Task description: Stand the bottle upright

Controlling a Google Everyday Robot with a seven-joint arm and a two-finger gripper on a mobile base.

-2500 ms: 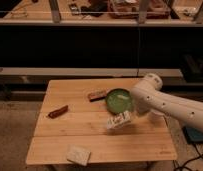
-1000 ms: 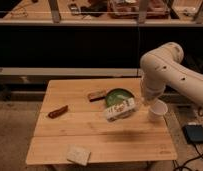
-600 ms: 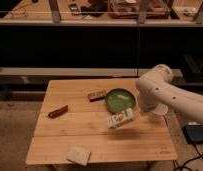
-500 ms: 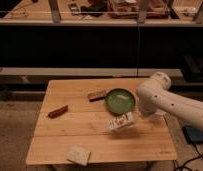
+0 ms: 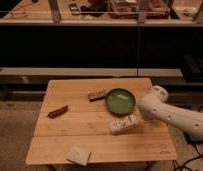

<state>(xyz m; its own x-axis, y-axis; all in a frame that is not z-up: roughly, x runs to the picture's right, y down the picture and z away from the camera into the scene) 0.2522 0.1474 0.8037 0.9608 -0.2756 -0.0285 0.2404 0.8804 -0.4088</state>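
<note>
The bottle [image 5: 123,123] is whitish with a darker printed label, and the gripper [image 5: 138,118], at the bottle's right end near the table's right side, is white like the arm [image 5: 170,113] behind it. The bowl [image 5: 120,101] is plain green, the table [image 5: 95,145] is pale wood with straight plank lines running across it, and the block [image 5: 78,154] at the front is light tan. A reddish-brown bar [image 5: 58,111] lies at the left, and a brown and tan piece [image 5: 96,95] sits beside the bowl.
</note>
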